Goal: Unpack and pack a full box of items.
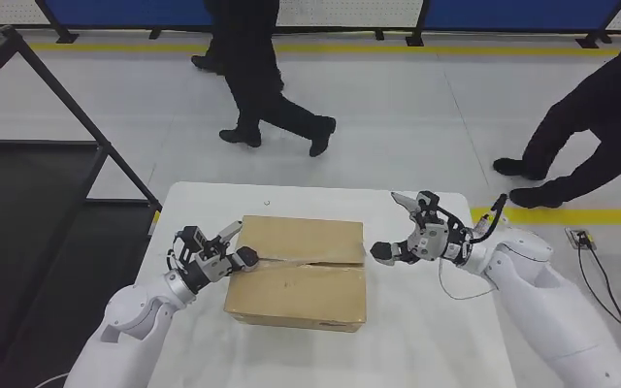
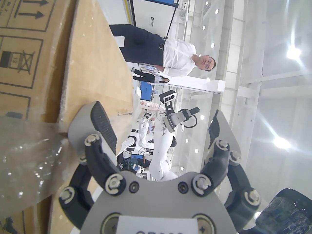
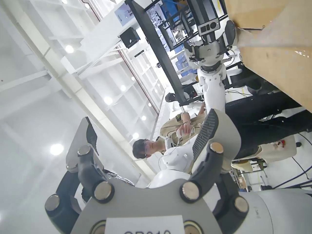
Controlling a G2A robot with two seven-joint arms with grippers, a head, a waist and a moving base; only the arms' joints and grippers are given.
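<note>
A closed cardboard box (image 1: 301, 272) is being carried by the white bench (image 1: 417, 339) and is lying flat near the bench's middle. Its two top flaps are being held shut. A seam (image 1: 310, 260) is running across the top from the box's left end to its right end. Clear tape (image 2: 29, 152) is being shown wrapped over the box's left end, wrinkled and shiny, where the seam is meeting the side wall.

The left hand (image 1: 240, 243) is being held at the box's left end, level with the seam. Its fingers are being spread wide, and nothing is being gripped between them. One finger is being held just beside the taped edge of the box. Whether it is touching the cardboard cannot be told. The other finger is being pointed away from the box.

The right hand (image 1: 392, 227) is being held just beyond the box's right end, clearly apart from the cardboard and roughly level with the seam. Its fingers are likewise being spread wide, with nothing being gripped.
</note>
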